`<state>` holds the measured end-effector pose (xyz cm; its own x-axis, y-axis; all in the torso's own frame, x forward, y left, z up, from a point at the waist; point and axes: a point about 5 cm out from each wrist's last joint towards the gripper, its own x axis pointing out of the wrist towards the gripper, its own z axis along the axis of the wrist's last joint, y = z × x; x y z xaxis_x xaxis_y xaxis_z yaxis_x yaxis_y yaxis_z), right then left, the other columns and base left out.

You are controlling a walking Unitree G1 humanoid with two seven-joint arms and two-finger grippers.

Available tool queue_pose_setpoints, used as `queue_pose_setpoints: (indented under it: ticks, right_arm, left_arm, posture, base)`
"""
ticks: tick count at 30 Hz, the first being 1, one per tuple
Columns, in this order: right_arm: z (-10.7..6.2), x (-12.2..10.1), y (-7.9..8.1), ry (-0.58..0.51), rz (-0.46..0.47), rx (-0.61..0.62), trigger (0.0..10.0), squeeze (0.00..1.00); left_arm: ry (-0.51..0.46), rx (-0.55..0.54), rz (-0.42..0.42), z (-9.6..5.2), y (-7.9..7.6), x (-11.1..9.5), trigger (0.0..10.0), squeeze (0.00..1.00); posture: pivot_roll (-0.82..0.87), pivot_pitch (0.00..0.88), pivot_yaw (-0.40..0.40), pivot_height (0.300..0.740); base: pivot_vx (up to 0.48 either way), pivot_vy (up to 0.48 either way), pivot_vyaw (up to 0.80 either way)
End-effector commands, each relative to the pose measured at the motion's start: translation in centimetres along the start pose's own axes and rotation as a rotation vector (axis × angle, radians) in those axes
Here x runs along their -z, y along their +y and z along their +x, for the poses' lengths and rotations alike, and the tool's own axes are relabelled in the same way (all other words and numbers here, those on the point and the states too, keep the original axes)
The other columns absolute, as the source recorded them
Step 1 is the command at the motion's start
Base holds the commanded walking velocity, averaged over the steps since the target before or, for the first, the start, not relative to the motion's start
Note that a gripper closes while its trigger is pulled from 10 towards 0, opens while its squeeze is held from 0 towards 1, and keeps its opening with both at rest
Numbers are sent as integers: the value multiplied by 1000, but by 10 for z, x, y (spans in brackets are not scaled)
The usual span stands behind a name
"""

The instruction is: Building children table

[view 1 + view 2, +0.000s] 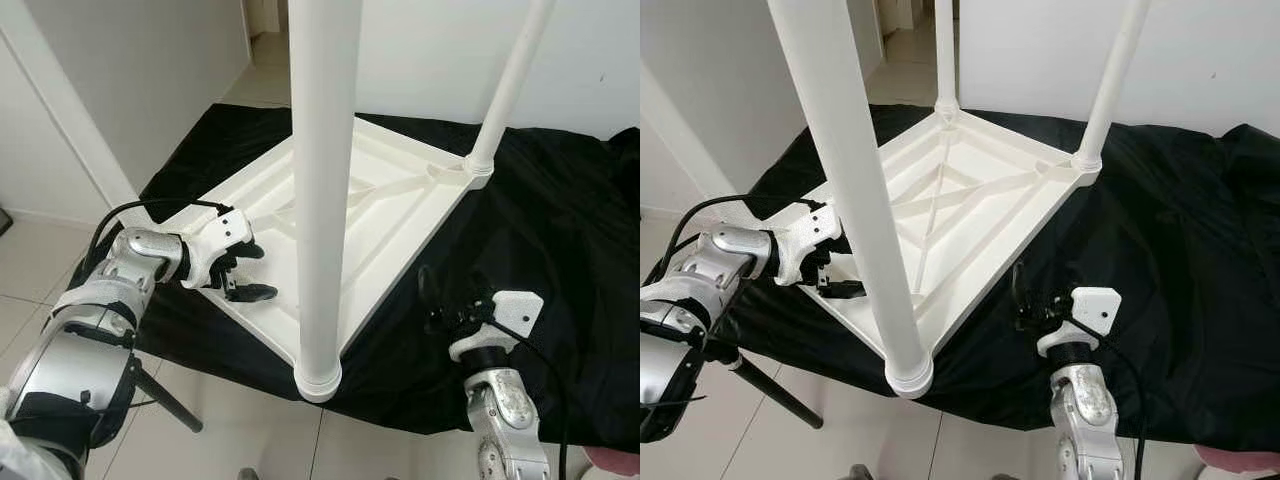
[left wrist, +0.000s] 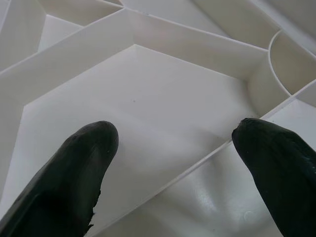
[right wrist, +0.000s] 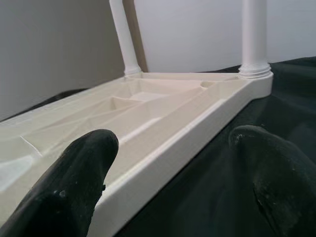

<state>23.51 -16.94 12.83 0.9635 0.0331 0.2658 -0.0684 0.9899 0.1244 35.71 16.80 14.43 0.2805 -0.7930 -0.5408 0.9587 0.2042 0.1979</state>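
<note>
Left eye view: a white plastic children's tabletop (image 1: 400, 190) is laid upside down on a black cloth (image 1: 560, 230), with white round legs (image 1: 322, 200) stuck upright in its corners. The left pincer (image 1: 243, 272) is parked wide open over the ribbed near-left edge, nothing held. The right pincer (image 1: 1025, 300) is spread open beside the near-right rim, empty.
</note>
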Motion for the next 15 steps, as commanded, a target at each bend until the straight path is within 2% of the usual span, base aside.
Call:
queue_pose_setpoints:
  ticks: [1,7,15]
  right_arm:
    - [0,2,4,12,15,-4,10000,0]
    - [-2,0,3,8,18,0,10000,0]
    - [-1,0,3,12,25,3,10000,0]
  left_arm:
    - [65,359,-9,-5,-24,16,10000,0]
    - [23,327,-12,-10,-19,10,10000,0]
    - [-45,345,-20,-12,-20,5,10000,0]
  posture:
    - [-105,0,69,740]
    - [-106,0,69,740]
    - [-99,0,54,740]
  base:
    - [0,0,0]
    - [0,0,0]
    - [0,0,0]
